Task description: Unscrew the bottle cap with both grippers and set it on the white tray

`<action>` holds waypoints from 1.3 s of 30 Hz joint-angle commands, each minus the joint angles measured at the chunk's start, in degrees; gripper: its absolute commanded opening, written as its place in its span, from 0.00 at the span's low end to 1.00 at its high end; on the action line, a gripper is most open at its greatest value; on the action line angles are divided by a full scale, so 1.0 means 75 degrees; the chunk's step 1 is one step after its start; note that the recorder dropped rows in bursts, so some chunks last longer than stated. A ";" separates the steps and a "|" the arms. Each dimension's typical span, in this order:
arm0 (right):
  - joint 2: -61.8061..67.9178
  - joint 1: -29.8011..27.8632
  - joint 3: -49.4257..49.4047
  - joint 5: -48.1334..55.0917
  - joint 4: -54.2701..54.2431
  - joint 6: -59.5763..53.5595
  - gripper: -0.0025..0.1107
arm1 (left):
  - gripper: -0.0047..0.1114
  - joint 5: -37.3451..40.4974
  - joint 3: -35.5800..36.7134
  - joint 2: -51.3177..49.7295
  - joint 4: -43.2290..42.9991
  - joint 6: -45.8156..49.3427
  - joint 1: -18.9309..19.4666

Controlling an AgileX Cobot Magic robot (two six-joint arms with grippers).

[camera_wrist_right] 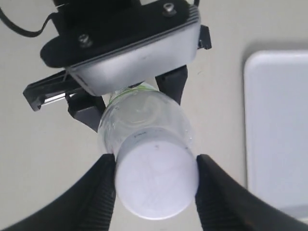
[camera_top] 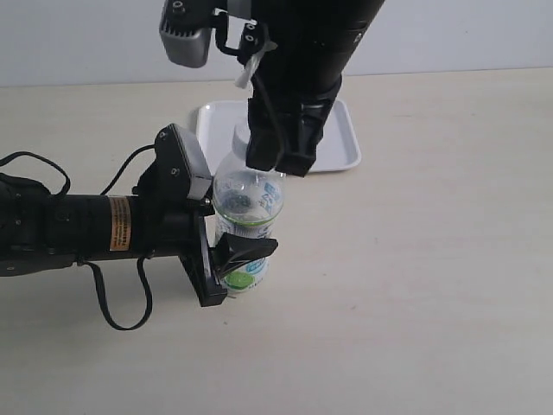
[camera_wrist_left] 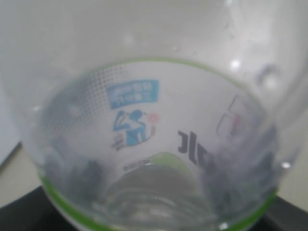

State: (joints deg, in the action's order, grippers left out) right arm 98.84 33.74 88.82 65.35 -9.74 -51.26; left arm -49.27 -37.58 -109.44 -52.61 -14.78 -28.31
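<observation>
Just below the frame's centre, my left gripper (camera_top: 242, 233) is clamped around the bottle (camera_top: 251, 199), which stands upright on the surface (camera_top: 415, 277). Above it, my right gripper (camera_top: 278, 164) pinches the bottle cap (camera_wrist_right: 156, 185), which sits on the neck. Behind, at upper centre, lies the white tray (camera_top: 347, 147)

Left tool (camera_top: 233, 235) clamps the bottle (camera_top: 251, 197) — right tool (camera_top: 278, 162) pinches the bottle cap (camera_top: 241, 138), white tray (camera_top: 346, 143) behind.
</observation>
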 commanded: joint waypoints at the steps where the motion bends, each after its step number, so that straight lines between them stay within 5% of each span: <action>1: -0.0024 -0.0011 0.0027 -0.0142 0.0095 -0.1972 0.02 | 0.04 0.0103 0.0010 0.0014 -0.0076 -0.0098 -0.0046; 10: -0.0024 -0.0011 0.0027 -0.0074 0.0077 -0.5698 0.02 | 0.04 0.0035 0.0010 0.0014 -0.0076 -0.0113 -0.0046; 15: -0.0024 -0.0011 0.0027 -0.0136 0.0062 -0.5863 0.05 | 0.04 -0.0019 0.0010 0.0014 -0.0076 -0.0113 -0.0046; 25: -0.0024 -0.0011 0.0027 -0.0295 -0.0106 -0.2876 0.73 | 0.04 -0.0055 0.0010 0.0014 -0.0031 -0.0100 -0.0046; 39: -0.0024 -0.0011 0.0027 -0.0193 -0.0069 0.3388 0.76 | 0.04 -0.0055 0.0010 0.0014 -0.0031 -0.0062 -0.0046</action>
State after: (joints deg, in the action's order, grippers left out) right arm 98.85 33.74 88.82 62.68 -10.11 -33.67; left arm -49.39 -37.58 -109.44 -52.63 -15.00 -28.31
